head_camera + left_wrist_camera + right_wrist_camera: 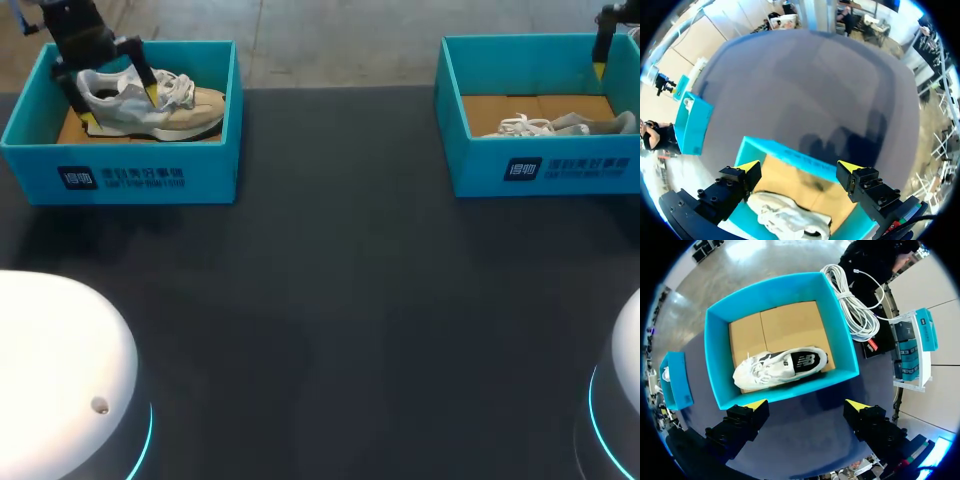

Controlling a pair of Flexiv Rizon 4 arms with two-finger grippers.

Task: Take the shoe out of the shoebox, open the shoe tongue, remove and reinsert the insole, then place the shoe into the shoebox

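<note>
A white and beige shoe (150, 105) sits upright in the left teal shoebox (120, 170). My left gripper (120, 107) is above that box, open, its yellow tips on either side of the shoe's heel end. In the left wrist view the shoe (787, 217) lies low between the open fingers of the left gripper (798, 166), and neither finger is pressed against it. A second white shoe (780, 367) sits upright in the right shoebox (720, 375). My right gripper (806, 405) hangs open above that box's near wall, holding nothing.
The two open shoeboxes stand at the table's far left and far right (540, 170), each lined with brown cardboard. Dark tabletop (330, 300) stretches between and in front of them. A coil of white cable (852, 305) lies beyond the right box.
</note>
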